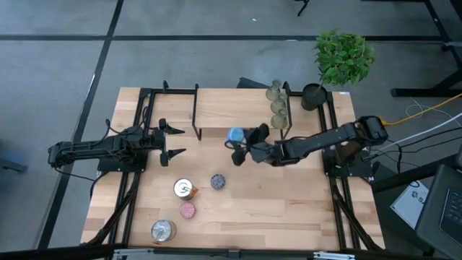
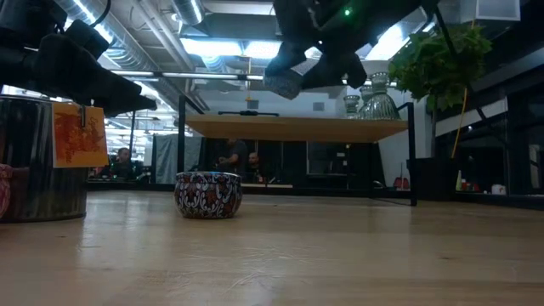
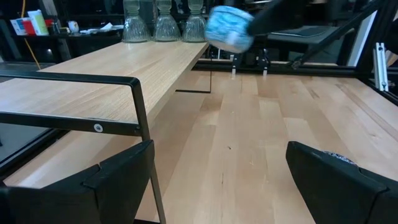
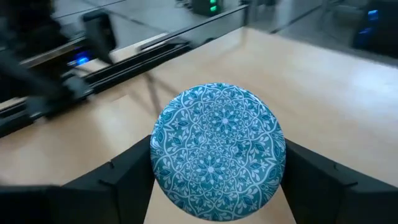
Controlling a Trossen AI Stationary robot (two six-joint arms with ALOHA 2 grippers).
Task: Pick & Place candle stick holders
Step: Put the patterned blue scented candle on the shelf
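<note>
We cannot make out much of the blue holder (image 1: 235, 135) from above: the right hand (image 1: 243, 144) covers part of it, clamped on it and holding it in the air beside the raised shelf (image 1: 231, 108). In the right wrist view the blue holder's patterned round face (image 4: 217, 152) fills the gap between the two fingers. In the low view the held holder is a rounded grey shape, paler than the black fingers.

Three pale green glass holders (image 1: 277, 104) stand in a row at the shelf's end, near the potted plant (image 1: 339, 61). On the worktop (image 1: 289, 209) lie the purple-speckled holder (image 1: 218, 181), the pink holder (image 1: 187, 210) and two silvery holders (image 1: 185, 188) (image 1: 163, 230); an orange label on one is unreadable.

The left hand (image 1: 175, 141) waits over the worktop's left side, fingers apart.
</note>
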